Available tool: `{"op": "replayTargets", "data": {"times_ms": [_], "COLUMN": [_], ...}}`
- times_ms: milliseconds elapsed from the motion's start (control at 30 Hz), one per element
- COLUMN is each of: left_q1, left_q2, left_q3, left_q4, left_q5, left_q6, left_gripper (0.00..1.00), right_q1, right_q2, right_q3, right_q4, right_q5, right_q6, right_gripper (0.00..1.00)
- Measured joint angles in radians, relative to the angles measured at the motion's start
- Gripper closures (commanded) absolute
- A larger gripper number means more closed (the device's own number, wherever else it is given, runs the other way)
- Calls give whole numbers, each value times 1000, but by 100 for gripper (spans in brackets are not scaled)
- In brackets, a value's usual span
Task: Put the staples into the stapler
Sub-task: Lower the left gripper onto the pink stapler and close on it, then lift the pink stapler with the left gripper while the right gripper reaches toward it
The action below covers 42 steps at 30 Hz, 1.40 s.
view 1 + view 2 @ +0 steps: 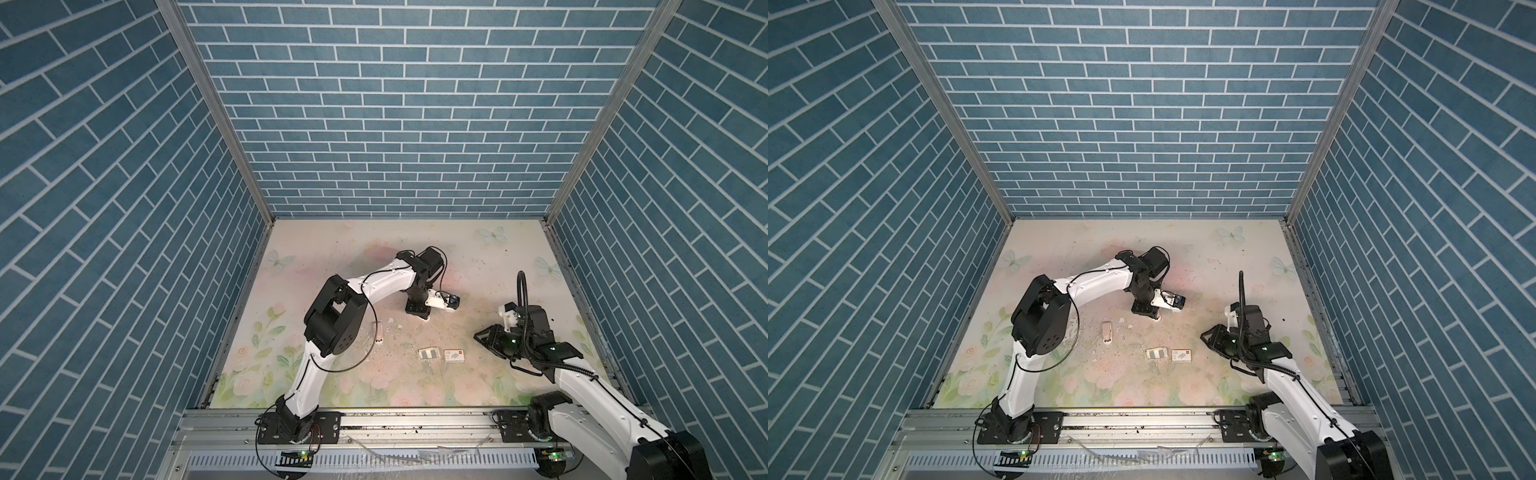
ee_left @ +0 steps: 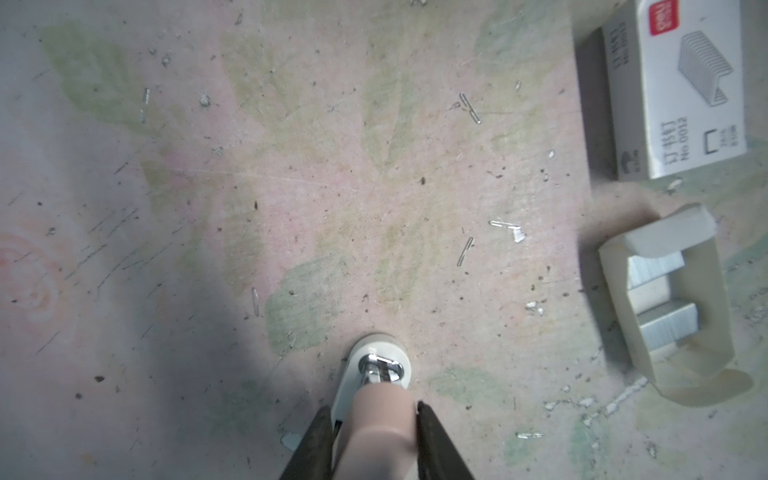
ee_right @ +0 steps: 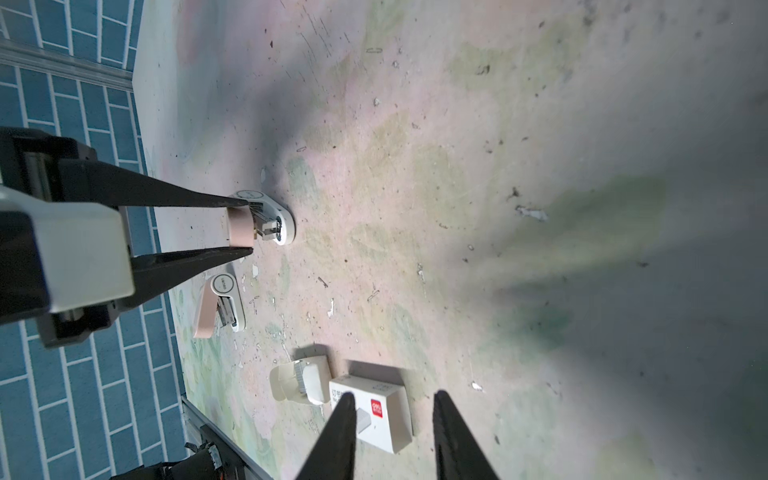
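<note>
Blue brick-patterned walls (image 1: 415, 124), white joints; pastel floral table mat (image 1: 457, 257) — pink roses, green leaves; pink-topped white plastic stapler (image 2: 384, 424); white cardboard box (image 2: 685, 83), red mark.

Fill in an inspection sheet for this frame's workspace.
Surface: floral mat, scuffed and speckled.
Job's things: stapler between the left jaws; spare stapler lying on the mat; staples in open tray.
Clutter: white box next to tray; loose staples and flecks scattered.
Grippers: left gripper part open around stapler; right gripper open, empty, near white box.
Cables: black cable loop along left arm; black hose above right wrist.
Surroundings: blue brick-pattern walls; metal rail at front.
</note>
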Motion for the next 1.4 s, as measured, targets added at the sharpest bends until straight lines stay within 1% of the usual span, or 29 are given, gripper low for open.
{"op": "replayTargets", "data": {"times_ms": [167, 233, 267, 500, 700, 767, 833, 900, 1100, 1233, 1400], "left_q1": [0, 0, 0, 0, -1, -1, -1, -1, -1, -1, -1], "left_q2": [0, 0, -1, -2, -7, -9, -10, -11, -13, -16, -18], "left_q3": [-14, -21, -24, -36, -36, -36, -37, -37, -46, -47, -47], "left_q4": [6, 10, 10, 24, 33, 34, 37, 42, 56, 57, 58], "left_q5": [2, 2, 2, 2, 7, 7, 8, 9, 9, 9, 9], "left_q6": [-5, -8, -10, -22, -32, -34, -37, -40, -47, -53, -70], "left_gripper": [68, 63, 63, 64, 62, 63, 69, 70, 82, 85, 85], "right_q1": [0, 0, -1, -2, -2, -2, -2, -2, -2, -2, -2], "right_q2": [16, 19, 21, 27, 27, 27, 27, 27, 28, 31, 57], "right_q3": [0, 0, 0, 0, 0, 0, 0, 0, 0, 0, 3], "right_q4": [9, 11, 13, 21, 21, 21, 21, 21, 22, 23, 28], "right_q5": [-7, -10, -12, -18, -19, -19, -19, -19, -21, -23, -29], "right_q6": [0, 0, 0, 0, 0, 0, 0, 0, 0, 0, -2], "right_gripper": [68, 68, 68, 68, 68, 68, 68, 68, 68, 68, 68]}}
